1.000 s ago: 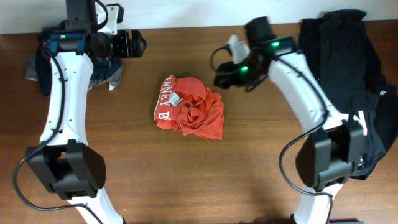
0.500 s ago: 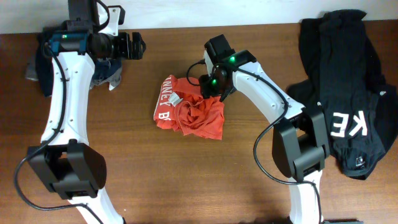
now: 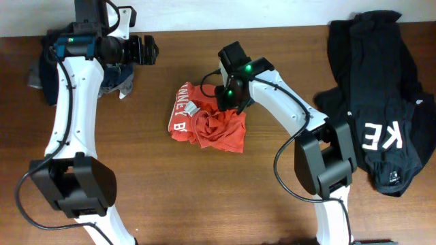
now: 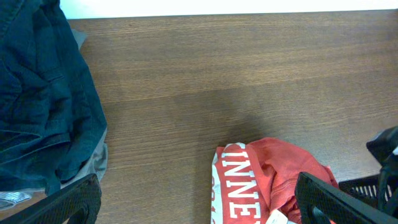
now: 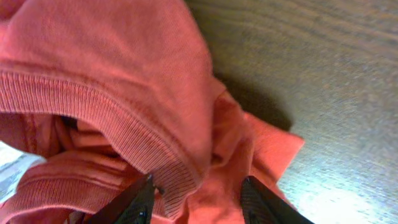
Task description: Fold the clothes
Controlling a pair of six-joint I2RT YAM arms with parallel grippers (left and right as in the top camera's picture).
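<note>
the red-orange t-shirt (image 3: 208, 122) lies crumpled in a heap near the middle of the wooden table (image 3: 204, 204), a little toward the far side. part of its white lettering shows on the left edge of the heap, and a small white label lies on top.

the right gripper (image 3: 228, 102) is down on the upper right part of the heap. in the right wrist view its two black fingers (image 5: 138, 200) stand apart, one on each side of a fold of the shirt, and the ribbed collar edge runs just beside the left one. cloth fills the gap between them, but whether they already press it i cannot tell.

the left gripper (image 3: 148, 51) hangs over the far left part of the table, well apart from the shirt. in the left wrist view its fingers (image 4: 68, 202) are spread wide, with only bare table and the shirt's edge seen between them.

a pile of dark blue clothes (image 4: 43, 93) lies at the far left corner, under the left arm. a black garment with white letters (image 3: 381, 102) is spread on the right side of the table.
</note>
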